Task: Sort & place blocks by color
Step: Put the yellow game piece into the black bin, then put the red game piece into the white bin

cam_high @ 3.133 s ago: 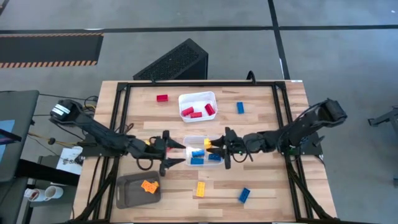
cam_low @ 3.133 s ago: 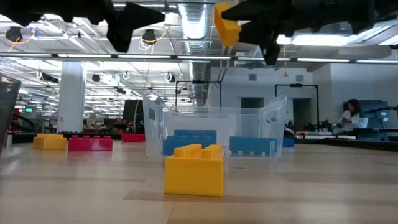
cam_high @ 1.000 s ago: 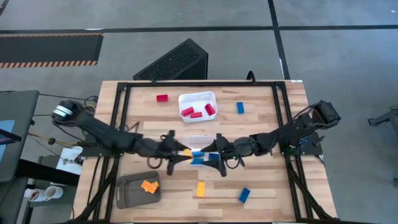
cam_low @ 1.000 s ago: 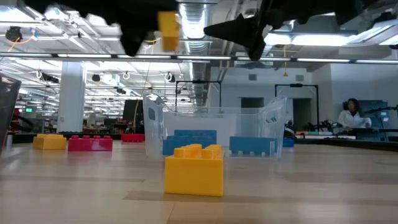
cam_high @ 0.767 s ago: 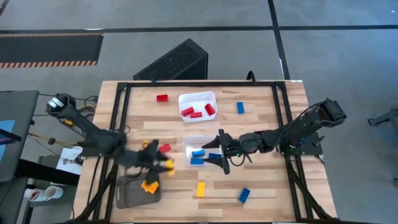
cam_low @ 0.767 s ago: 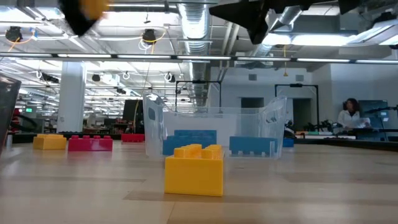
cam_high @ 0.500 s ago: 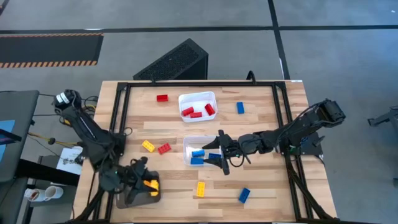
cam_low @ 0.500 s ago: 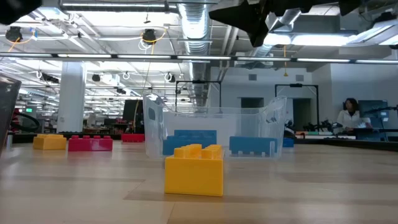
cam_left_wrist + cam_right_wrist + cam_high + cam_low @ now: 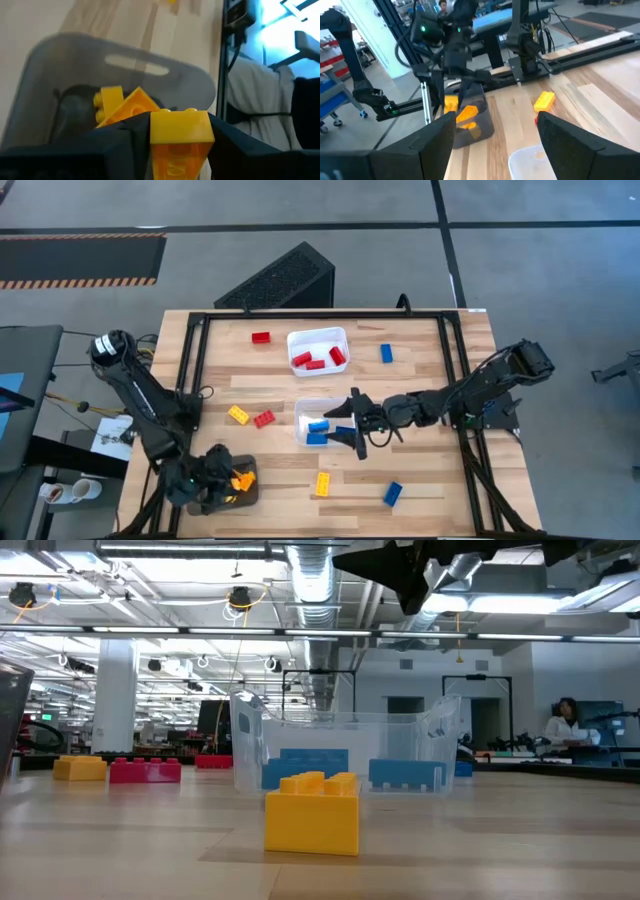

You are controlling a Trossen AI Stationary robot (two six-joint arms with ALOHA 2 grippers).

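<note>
Left pincer (image 9: 179,145) clamped on yellow block (image 9: 179,131) over grey tray (image 9: 60,65), unseen in low view, right pincer (image 9: 352,429) apart.

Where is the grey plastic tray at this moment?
In the high view, the grey plastic tray sits at the table's near-left corner, under the left end effector, with orange-yellow bricks inside.

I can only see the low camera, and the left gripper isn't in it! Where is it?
Observer: The left gripper hangs over the dark grey plastic tray at the table's left side.
Operator: Is it holding something?
Observer: Yes, a small yellow studded plastic brick sits in its grip.
Operator: Is that tray empty?
Observer: No, other yellow bricks lie inside it.
</note>
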